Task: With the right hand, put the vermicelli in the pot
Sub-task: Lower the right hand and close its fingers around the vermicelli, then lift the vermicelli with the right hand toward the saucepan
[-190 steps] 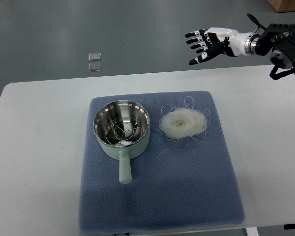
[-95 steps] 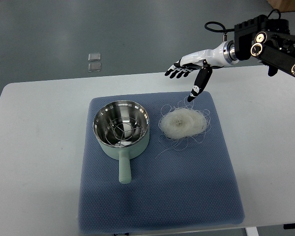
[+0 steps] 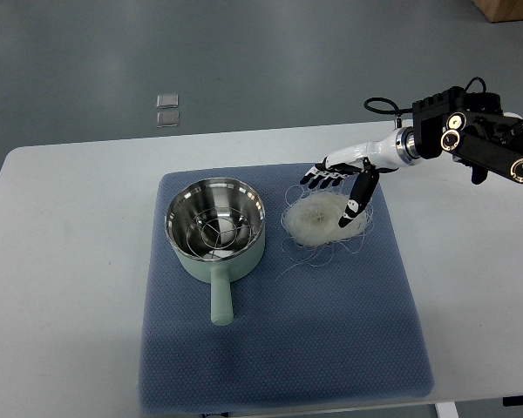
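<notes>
Beneath my right robot hand point(image 3: 340, 187), newly lowered and spread, lies the white tangled vermicelli nest point(image 3: 324, 218); left waits the mint-green steel-lined pot point(image 3: 214, 228), unfilled.

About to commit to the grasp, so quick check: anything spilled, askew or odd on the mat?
Nothing serious. Loose strands stray from the white vermicelli nest onto the blue mat, none beyond it. The pale green pot stands upright, holding only a wire rack. The right robot hand is open over the nest.
</notes>
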